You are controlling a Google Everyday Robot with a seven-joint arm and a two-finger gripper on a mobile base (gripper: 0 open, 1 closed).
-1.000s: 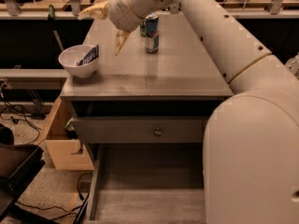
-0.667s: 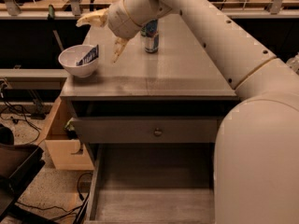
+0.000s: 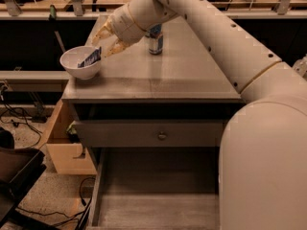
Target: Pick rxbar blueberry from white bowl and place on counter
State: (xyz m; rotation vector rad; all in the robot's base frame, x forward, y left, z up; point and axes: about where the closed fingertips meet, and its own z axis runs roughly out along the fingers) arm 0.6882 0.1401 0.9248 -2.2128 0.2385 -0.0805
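Currently gripper (image 3: 101, 48) is held just right of bowl (image 3: 70, 66), 2 fingers (image 3: 103, 32) spread, nothing gripped — bar (image 3: 90, 59) leans inside; its raised end should be straddled squarely before closing.

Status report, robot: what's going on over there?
Gripper open, hovering beside white bowl. Rxbar blueberry in bowl, not grasped. Can behind wrist, not blocking.

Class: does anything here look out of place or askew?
The rxbar blueberry leans tilted against the rim of the white bowl rather than lying flat, and the bowl sits near the edge of the counter. The end effector, open, hovers beside it.
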